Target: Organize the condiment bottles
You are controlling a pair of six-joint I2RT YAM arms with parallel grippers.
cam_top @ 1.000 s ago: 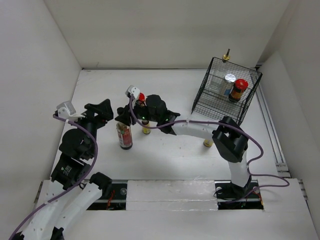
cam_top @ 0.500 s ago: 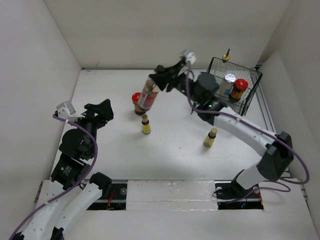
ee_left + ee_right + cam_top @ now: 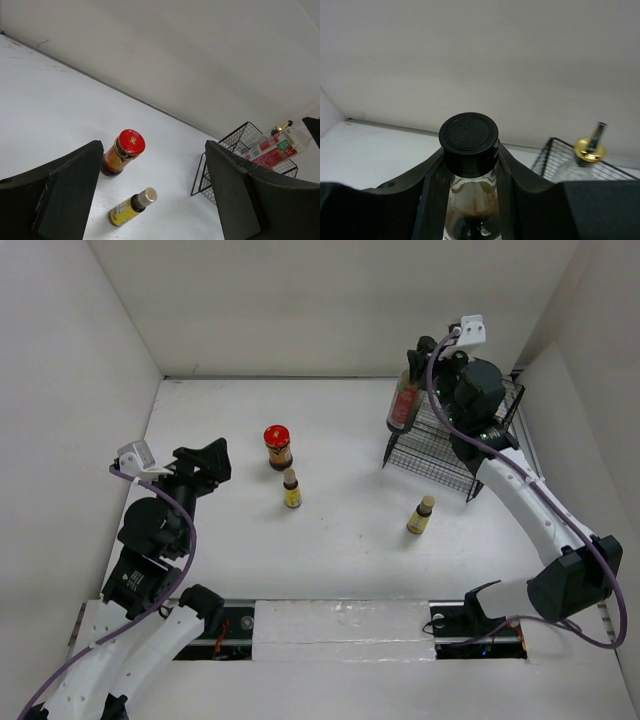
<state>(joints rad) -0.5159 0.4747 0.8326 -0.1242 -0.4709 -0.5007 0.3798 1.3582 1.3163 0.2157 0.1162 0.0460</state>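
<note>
My right gripper [image 3: 414, 368] is shut on the reddish-labelled clear jar [image 3: 402, 406], black-capped [image 3: 468, 132], and holds it in the air at the left edge of the black wire basket [image 3: 430, 455]. The gold-spouted bottle [image 3: 589, 148] stands in the basket; the shaker and the second red-lidded jar are hidden behind my arm. A red-lidded dark jar [image 3: 278, 446] and a small yellow bottle [image 3: 291, 490] stand mid-table, and both show in the left wrist view [image 3: 122, 152] [image 3: 132, 207]. Another yellow bottle [image 3: 421, 515] stands further right. My left gripper [image 3: 205, 462] is open and empty, left of them.
White walls close the table at the back and on both sides. The basket [image 3: 235, 155] stands at the back right corner. The held jar [image 3: 274, 151] shows above it in the left wrist view.
My right arm has carried the reddish-labelled jar from the left-middle of the table up and across to the basket's left edge. The left arm has barely moved.
</note>
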